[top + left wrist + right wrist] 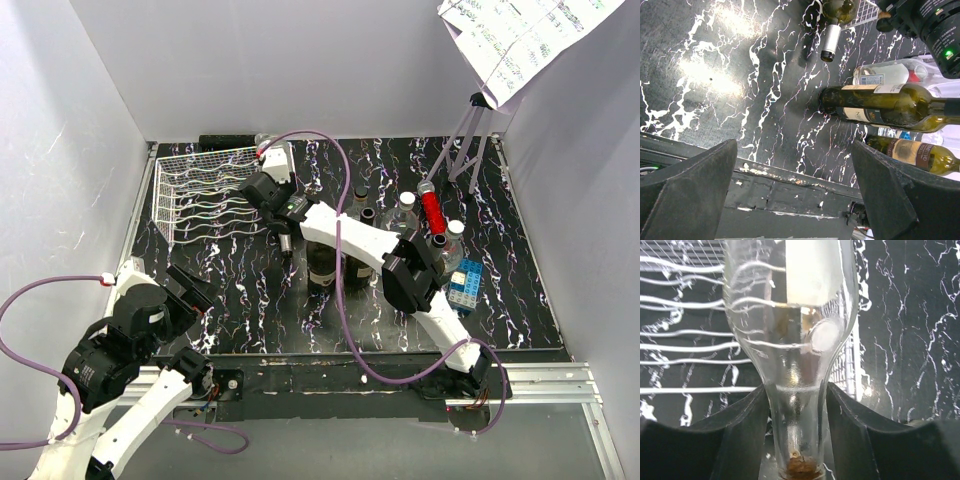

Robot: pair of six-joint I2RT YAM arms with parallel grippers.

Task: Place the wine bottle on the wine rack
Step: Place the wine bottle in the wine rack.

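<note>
On desk (pixel 250 300), far left: rack (pixel 205 190). At rack's right end: bottle (pixel 790 340). Right of rack, nearer: standing bottles (pixel 325 262). Well right of rack: blocks (pixel 465 283). Far right of rack, at back: tripod (pixel 465 140).

Getting almost nothing legible. Seeing rows of fine print on the paper sheet (pixel 520 35) hanging at top right of the top view, too small to read. Making out what looks like a capital "N" on the pale label of the dark green bottle (pixel 900 105) in the left wrist view, the rest curving out of sight. Noting a small blue-and-white label on the clear bottle (pixel 890 75) just behind it, print blurred. Noting pale lettering on the brown label of the amber bottle (pixel 920 155) at right, unreadable. Seeing only the blank back of a white label through the clear wine bottle (pixel 790 315) in the right wrist view.
</note>
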